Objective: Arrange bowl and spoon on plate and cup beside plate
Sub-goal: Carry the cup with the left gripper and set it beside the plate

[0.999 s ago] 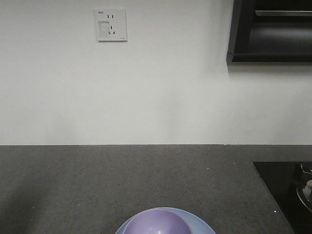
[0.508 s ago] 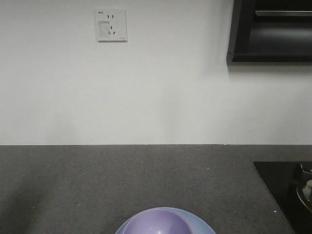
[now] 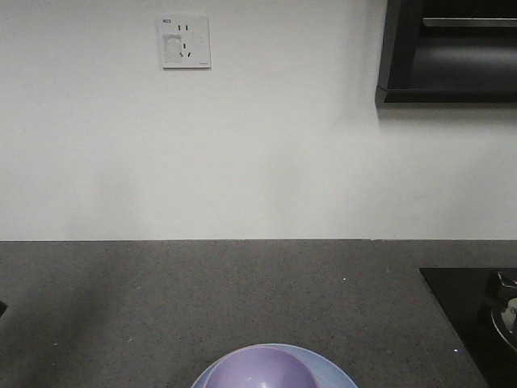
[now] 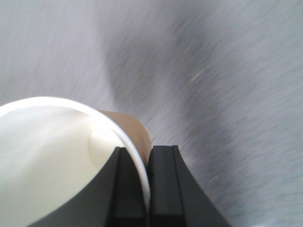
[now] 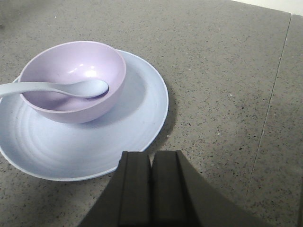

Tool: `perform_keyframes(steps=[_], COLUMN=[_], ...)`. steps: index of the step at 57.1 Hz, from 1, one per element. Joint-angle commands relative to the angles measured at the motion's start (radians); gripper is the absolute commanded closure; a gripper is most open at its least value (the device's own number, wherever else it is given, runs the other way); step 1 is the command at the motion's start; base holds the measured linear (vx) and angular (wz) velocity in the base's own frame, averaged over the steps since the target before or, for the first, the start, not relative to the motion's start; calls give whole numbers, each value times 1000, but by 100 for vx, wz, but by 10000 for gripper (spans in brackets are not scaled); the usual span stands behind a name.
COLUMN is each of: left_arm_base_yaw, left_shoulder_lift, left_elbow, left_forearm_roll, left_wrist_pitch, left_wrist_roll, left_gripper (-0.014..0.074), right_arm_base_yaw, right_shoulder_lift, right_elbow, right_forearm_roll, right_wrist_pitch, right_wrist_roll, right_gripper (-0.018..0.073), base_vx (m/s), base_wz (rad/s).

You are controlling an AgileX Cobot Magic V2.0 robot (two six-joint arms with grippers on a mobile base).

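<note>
Plain white wall [image 3: 266, 162] is seen out front, with a socket plate [image 3: 186, 41] mounted up high and a black cabinet [image 3: 452, 52] hung top right. Dark speckled countertop [image 3: 242, 299] is laid below, glossy black panel [image 3: 460, 311] set in at right.

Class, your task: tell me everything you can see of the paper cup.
The cup shows only in the left wrist view, seen from above its mouth. It looks like paper: brown outside, white inside, with a thin white rim, round and undented. No contents show. The jaws of the left gripper are shut on its wall at the rim, one inside, one outside. Its base is hidden, but it is held up off the blurred grey counter.
</note>
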Motion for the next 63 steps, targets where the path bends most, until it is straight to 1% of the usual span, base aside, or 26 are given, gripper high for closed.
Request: perform_keyframes(steps=[1, 8, 14, 24, 30, 39, 45, 63], left_arm_base_yaw=[-67, -183, -263, -351, -401, -445, -462, -463], left_shoulder_lift=[-27, -11, 13, 62, 98, 142, 170, 221], left_elbow=[-79, -115, -115, -115, -115, -115, -115, -115], left_forearm_roll=[-50, -100, -108, -108, -108, -109, -109, -111], left_wrist_pitch=[-21, -17, -18, -32, -41, -72, -77, -83], left_wrist_roll=[8, 7, -5, -41, -41, -63, -66, -80], left_gripper=[596, 596, 596, 596, 596, 596, 596, 590], right_arm_base_yaw=[-1, -1, -1, -1, -1, -1, -1, -1], right_shoulder_lift=[-3, -3, -3, -3, -3, -3, -3, -3], right_elbow=[-28, -28, -28, -28, -28, -28, -28, -28], right_forearm_roll=[-4, -4, -3, 0, -1, -1, -1, -2], right_wrist_pitch=[-71, -71, -71, -59, -57, -57, -57, -52], right_wrist_roll=[-11, -11, -11, -11, -11, -11, -11, -11], right_gripper=[568, 568, 568, 568, 568, 568, 568, 568], base_vx=[0, 0, 0, 0, 0, 0, 0, 0], base_wz=[0, 0, 0, 0, 0, 0, 0, 0])
